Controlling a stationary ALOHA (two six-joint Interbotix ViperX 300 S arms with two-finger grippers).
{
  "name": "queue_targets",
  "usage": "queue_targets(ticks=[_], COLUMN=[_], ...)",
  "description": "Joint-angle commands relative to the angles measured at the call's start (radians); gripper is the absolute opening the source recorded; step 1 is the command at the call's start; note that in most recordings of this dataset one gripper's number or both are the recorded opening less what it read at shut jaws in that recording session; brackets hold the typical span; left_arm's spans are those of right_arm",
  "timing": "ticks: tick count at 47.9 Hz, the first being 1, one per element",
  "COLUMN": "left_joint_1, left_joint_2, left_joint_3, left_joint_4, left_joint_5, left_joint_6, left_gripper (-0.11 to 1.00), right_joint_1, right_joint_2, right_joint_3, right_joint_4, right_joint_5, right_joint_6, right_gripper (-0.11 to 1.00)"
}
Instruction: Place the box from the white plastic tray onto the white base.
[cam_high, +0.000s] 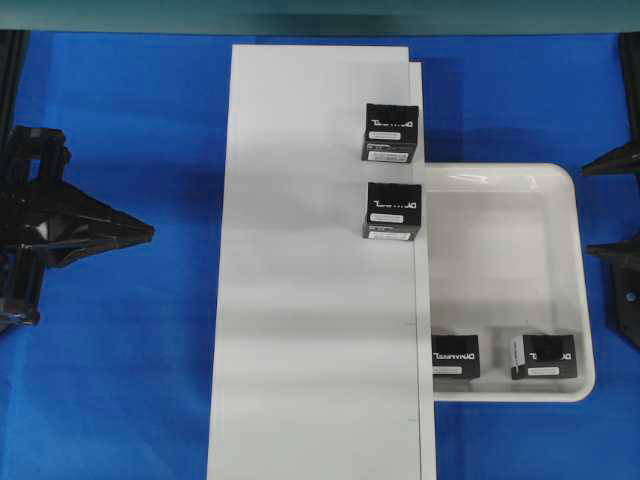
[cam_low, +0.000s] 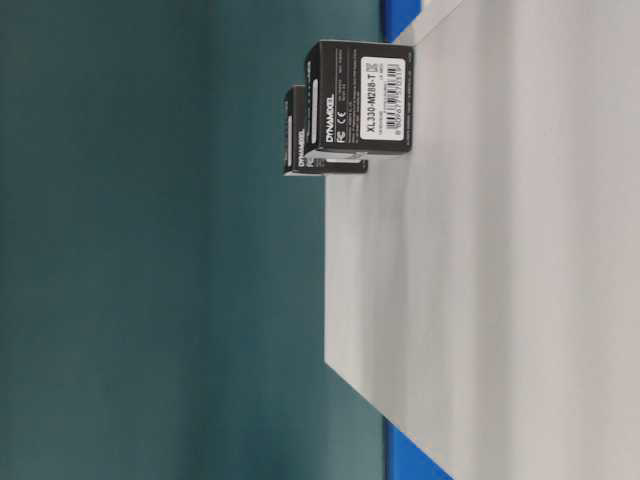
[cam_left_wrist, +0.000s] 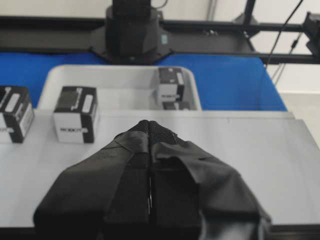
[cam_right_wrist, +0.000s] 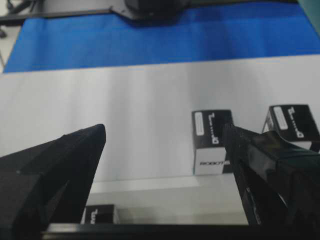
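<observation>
Overhead view: two boxes (cam_high: 543, 356) in the white plastic tray (cam_high: 560, 200), apart from right fingers (cam_high: 612, 205) spread wide, left fingers (cam_high: 140, 232) pressed together.

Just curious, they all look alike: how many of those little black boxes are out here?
4. Two stand on the white base: far box, nearer box. Two sit in the white plastic tray: one against the base, one right of it.
</observation>
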Motion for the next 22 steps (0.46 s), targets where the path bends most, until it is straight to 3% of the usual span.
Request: queue_targets(ticks=[1,22], left_joint_1=[-0.002,-0.003], left_joint_2=[0.003,0.006], left_joint_3=[-0.028,-0.028], left_joint_4=[0.003,0.003], left_joint_5=[-0.005,-0.006], left_joint_6=[0.0,0.0], left_gripper=[-0.07,-0.07], right_joint_1=[-0.003,-0.003], right_joint_2=[0.003,-0.028], right_joint_3=[-0.005,0.037], right_joint_4=[0.003,0.003], right_joint_5=[-0.011,-0.023], right_joint_6=[0.012,0.037], right_gripper=[0.96,0.96])
